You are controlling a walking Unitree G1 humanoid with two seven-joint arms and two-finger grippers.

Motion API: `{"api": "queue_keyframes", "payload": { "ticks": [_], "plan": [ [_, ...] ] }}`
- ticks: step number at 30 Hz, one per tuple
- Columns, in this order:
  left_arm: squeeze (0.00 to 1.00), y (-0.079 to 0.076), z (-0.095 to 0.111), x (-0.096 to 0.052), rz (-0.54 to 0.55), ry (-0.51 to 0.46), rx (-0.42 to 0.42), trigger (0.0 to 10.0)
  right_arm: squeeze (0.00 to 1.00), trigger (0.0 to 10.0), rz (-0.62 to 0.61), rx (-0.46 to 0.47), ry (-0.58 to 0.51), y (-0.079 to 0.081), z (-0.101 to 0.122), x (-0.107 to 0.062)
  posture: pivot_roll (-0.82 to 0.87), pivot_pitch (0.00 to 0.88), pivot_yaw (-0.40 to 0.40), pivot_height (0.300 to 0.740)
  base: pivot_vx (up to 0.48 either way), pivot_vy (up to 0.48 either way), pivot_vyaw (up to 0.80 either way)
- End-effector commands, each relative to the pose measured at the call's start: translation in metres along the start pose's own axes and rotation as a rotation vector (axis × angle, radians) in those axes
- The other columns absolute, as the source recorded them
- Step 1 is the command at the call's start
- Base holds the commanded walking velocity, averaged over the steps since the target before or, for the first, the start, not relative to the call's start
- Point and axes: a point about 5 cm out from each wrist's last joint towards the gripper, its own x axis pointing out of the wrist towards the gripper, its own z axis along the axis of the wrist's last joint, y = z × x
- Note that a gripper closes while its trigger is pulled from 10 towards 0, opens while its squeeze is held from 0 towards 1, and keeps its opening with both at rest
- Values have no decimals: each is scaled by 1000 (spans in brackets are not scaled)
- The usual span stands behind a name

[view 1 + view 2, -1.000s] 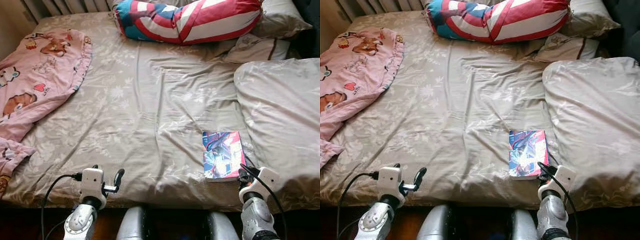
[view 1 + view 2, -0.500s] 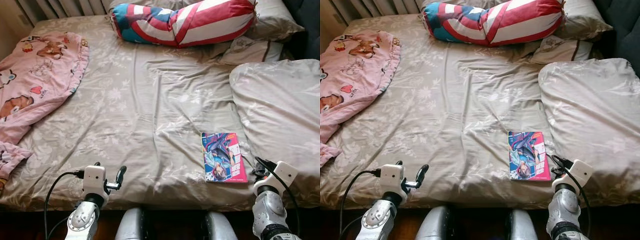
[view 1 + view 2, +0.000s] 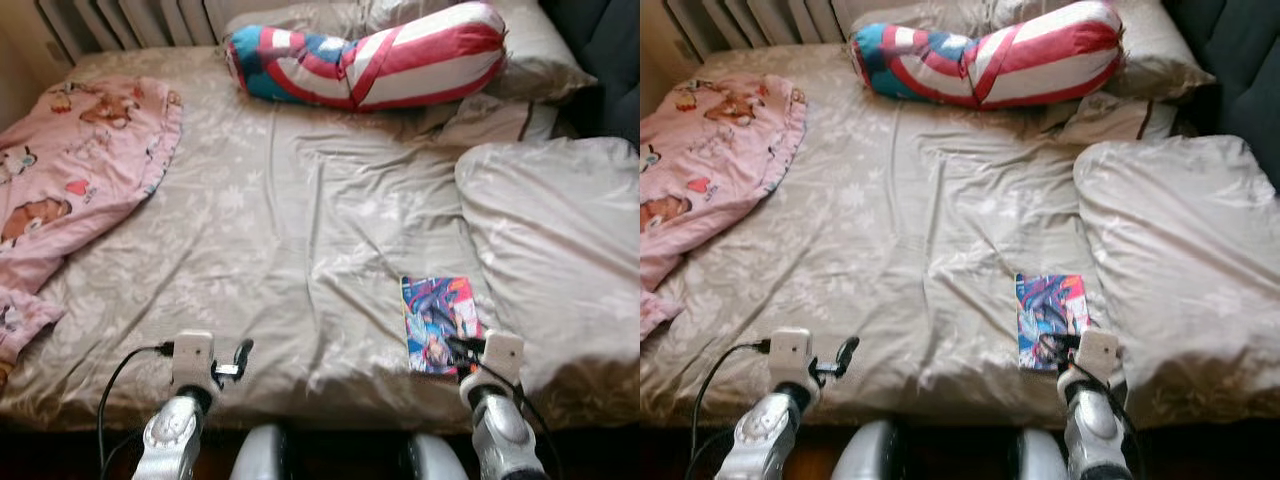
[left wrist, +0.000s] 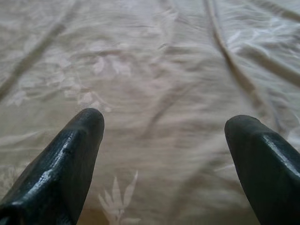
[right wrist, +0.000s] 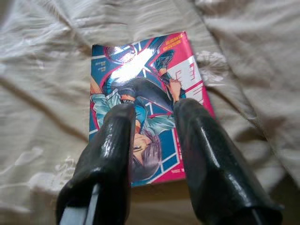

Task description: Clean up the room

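A colourful comic book [image 3: 436, 320] lies flat on the beige bed sheet [image 3: 300, 220], close to the bed's near edge on the right. My right gripper [image 3: 461, 349] hovers over the book's near end. In the right wrist view its two black fingers [image 5: 115, 140] stand slightly apart above the cover [image 5: 140, 75], with nothing between them. My left gripper [image 3: 240, 356] is low over the sheet at the near edge on the left, open and holding nothing; the left wrist view has its fingertips [image 4: 84, 126] wide apart over bare sheet [image 4: 164, 70].
A pink cartoon blanket [image 3: 80, 170] is bunched on the bed's left side. A red, white and blue bolster [image 3: 370, 65] lies across the head, with beige pillows [image 3: 540, 60] behind it. A rumpled duvet [image 3: 560, 230] covers the right side, next to the book.
My right gripper has swung left from beside the book to over its near end. The head camera has shifted a little; the left gripper stays where it was.
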Motion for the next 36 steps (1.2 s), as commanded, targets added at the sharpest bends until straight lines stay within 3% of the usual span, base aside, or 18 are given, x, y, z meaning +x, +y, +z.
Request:
{"api": "queue_keyframes", "payload": {
  "ticks": [1, 7, 12, 19, 30, 36],
  "plan": [
    [0, 4, -21, -5, 45, 108, -40, 10000, 0, 10000, 22, -41, 90, 1, -17, -6, -5, 81, 27, 703, 0, 0, 0],
    [0, -1, -46, -12, 70, 260, -92, 10000, 0, 10000, 45, -84, 171, 2, -30, -11, -19, 46, 9, 738, 0, 0, 0],
    [0, -11, -73, -26, 42, 421, -52, 10000, 0, 10000, 24, -148, 337, -4, -58, -27, -23, 0, -5, 740, 0, 0, 0],
    [0, -9, -96, -46, 48, 542, -14, 10000, 0, 10000, -34, -122, 438, -12, -83, -46, -26, 0, -8, 740, 0, 0, 0],
    [0, -5, -111, -62, 80, 609, 14, 10000, 0, 10000, -55, -175, 515, -13, -100, -61, -42, 0, 6, 740, 0, 0, 0],
    [0, -1, -110, -61, 74, 610, 23, 10000, 0, 10000, -32, -170, 510, -11, -101, -62, -61, 0, 15, 740, 0, 0, 397]
  ]
}}
